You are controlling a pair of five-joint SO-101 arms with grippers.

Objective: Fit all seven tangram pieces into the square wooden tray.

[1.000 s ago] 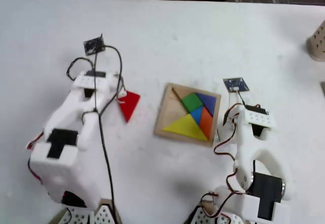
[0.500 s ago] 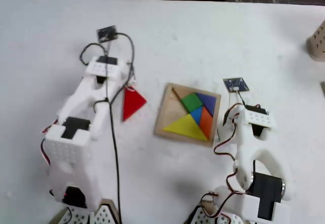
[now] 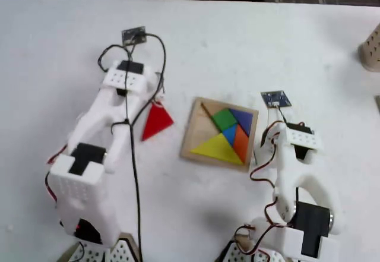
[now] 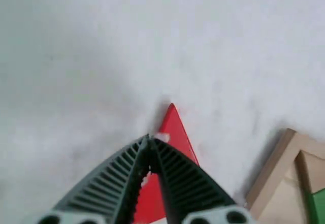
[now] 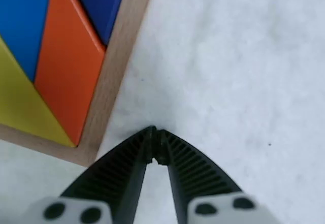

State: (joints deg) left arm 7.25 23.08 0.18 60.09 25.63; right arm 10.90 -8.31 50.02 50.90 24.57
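High view: the red triangle (image 3: pixel 157 122) lies flat on the white table (image 3: pixel 237 48), just beside the tray (image 3: pixel 192 134) but not touching it. The left claw (image 3: pixel 155 100) sits at the triangle's far corner, so that arm is clearly the nearer one. The tray's bare wood strip is on the side facing the triangle, and I'd guess that's where it needs to go. The rest of the tray is packed with flat, glossy pieces, including green and blue ones.

Left wrist view: the left claw (image 4: pixel 151 138) has its ribbed dark fingers pinched together over the red triangle (image 4: pixel 175 132). It looks empty over the triangle, with the tray (image 4: pixel 277 158) off to one side.

Right wrist view: the right claw (image 5: pixel 155 132) is closed on nothing, resting over the table just outside the tray (image 5: pixel 114 66). It's near the corner with the orange piece (image 5: pixel 68 66) and the yellow piece (image 5: pixel 20 107).
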